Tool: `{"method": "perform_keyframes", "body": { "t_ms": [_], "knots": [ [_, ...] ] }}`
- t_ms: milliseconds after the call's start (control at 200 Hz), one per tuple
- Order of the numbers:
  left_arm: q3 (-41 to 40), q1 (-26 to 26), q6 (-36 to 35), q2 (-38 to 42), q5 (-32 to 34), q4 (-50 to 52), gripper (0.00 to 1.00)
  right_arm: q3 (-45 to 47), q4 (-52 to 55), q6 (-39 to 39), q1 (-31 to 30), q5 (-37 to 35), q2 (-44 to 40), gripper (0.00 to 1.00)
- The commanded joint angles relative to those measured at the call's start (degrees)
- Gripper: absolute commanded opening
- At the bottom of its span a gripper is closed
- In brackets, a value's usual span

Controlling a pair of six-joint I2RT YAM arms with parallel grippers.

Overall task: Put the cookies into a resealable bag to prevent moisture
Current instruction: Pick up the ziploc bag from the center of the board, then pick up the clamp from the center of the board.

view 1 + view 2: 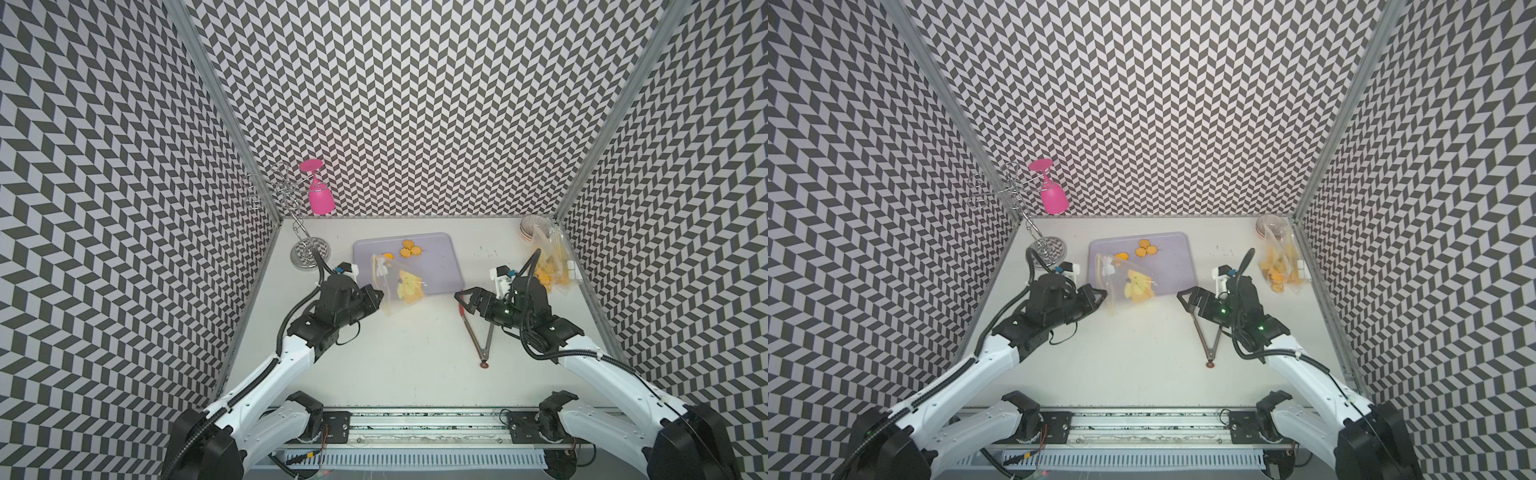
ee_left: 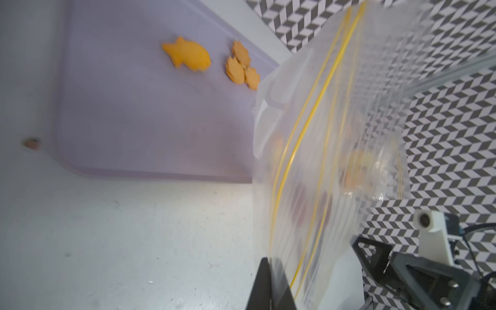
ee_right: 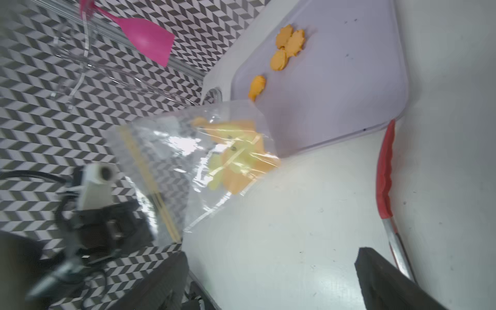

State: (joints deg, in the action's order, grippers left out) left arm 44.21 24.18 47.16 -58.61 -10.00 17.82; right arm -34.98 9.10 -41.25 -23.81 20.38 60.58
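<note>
The clear resealable bag [image 1: 395, 286] with a yellow zip line hangs tilted over the near left corner of the lilac tray [image 1: 440, 266]. Several yellow-orange cookies [image 1: 409, 289] lie inside it. My left gripper [image 1: 380, 301] is shut on the bag's edge, its fingertips [image 2: 264, 271] pinching the plastic [image 2: 322, 161]. Loose cookies remain on the tray: a fish [image 2: 188, 56] and a cluster of scalloped ones [image 2: 241, 65], seen in both top views [image 1: 1147, 249]. My right gripper [image 1: 464, 300] hovers open and empty to the right of the tray [image 3: 335, 80], apart from the bag [image 3: 204, 155].
Red-tipped metal tongs [image 1: 482, 332] lie on the table under my right gripper, with a small brown piece [image 1: 484, 365] by their hinge end. A second bag with cookies [image 1: 550, 266] and a bowl [image 1: 533, 226] sit at the back right. A pink glass [image 1: 321, 195] hangs on a wire rack [image 1: 307, 253] at the back left.
</note>
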Motion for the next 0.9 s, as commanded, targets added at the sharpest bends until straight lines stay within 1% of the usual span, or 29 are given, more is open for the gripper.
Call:
{"method": "perform_keyframes", "body": {
  "t_ms": [0, 55, 95, 160, 200, 245, 270, 300, 345, 400, 501, 556, 601, 661, 711, 751, 831, 896],
  "knots": [
    [12.17, -4.53, -11.04, -3.49, 6.50, 25.57, 0.00, -1.81, 8.03, 6.40, 0.00, -6.83, 1.43, 1.00],
    [18.88, -6.79, -13.75, -6.67, 10.39, 32.79, 0.00, -1.94, 9.07, 6.72, -0.14, -9.08, 1.01, 1.00],
    [24.01, -8.03, -14.98, -9.00, 15.11, 38.51, 0.00, -2.31, 10.49, 6.60, -0.18, -11.16, 0.87, 1.00],
    [32.37, -9.55, -15.51, -12.44, 25.77, 47.01, 0.00, -2.99, 14.25, 6.04, -0.65, -15.83, 0.79, 1.00],
    [36.68, -10.54, -15.36, -14.48, 32.70, 51.43, 0.00, -3.60, 18.03, 4.60, -1.04, -21.55, 0.77, 1.00],
    [41.51, -12.14, -13.82, -16.53, 40.23, 56.88, 0.00, -4.01, 21.76, 3.32, -1.43, -25.73, 0.79, 1.00],
    [43.81, -12.83, -12.67, -18.05, 44.34, 58.84, 0.00, -4.17, 23.68, 2.74, -1.57, -27.66, 0.92, 1.00],
    [45.30, -13.70, -13.35, -18.41, 48.08, 60.09, 0.00, -4.32, 25.59, 1.82, -1.78, -29.52, 1.20, 1.00],
    [46.14, -15.47, -13.03, -18.56, 51.76, 60.13, 0.00, -4.27, 27.29, 1.50, -2.11, -30.87, 1.70, 1.00],
    [46.49, -17.07, -12.25, -19.24, 52.85, 59.99, 0.00, -4.09, 28.23, 1.10, -2.93, -32.04, 2.24, 1.00],
    [44.30, -16.31, -10.24, -22.35, 54.30, 59.88, 0.00, -3.51, 27.96, 0.46, -4.52, -31.80, 3.12, 1.00],
    [42.19, -15.95, -9.02, -24.77, 53.96, 59.88, 0.00, -2.80, 27.04, 0.16, -5.10, -30.43, 3.59, 1.00],
    [40.31, -15.55, -8.85, -26.44, 51.50, 58.70, 0.00, -2.25, 25.65, 0.03, -5.82, -29.19, 3.98, 1.00],
    [37.27, -15.03, -11.45, -27.20, 44.56, 52.61, 0.00, -1.26, 22.98, 0.43, -7.53, -27.14, 4.20, 1.00],
    [34.31, -15.04, -14.49, -26.22, 35.75, 46.35, 0.00, -0.81, 21.03, 0.31, -9.46, -26.12, 4.54, 1.00],
    [31.97, -15.13, -15.49, -24.92, 30.19, 42.08, 0.00, -0.40, 19.85, -0.11, -10.98, -25.81, 4.92, 1.00],
    [28.13, -15.20, -16.38, -23.43, 22.14, 35.65, 0.00, 0.39, 18.95, -2.11, -13.03, -26.31, 6.48, 1.00],
    [26.37, -15.35, -16.98, -23.99, 17.70, 33.03, 0.00, 1.18, 18.56, -3.79, -13.85, -27.23, 8.31, 1.00]
  ]
}}
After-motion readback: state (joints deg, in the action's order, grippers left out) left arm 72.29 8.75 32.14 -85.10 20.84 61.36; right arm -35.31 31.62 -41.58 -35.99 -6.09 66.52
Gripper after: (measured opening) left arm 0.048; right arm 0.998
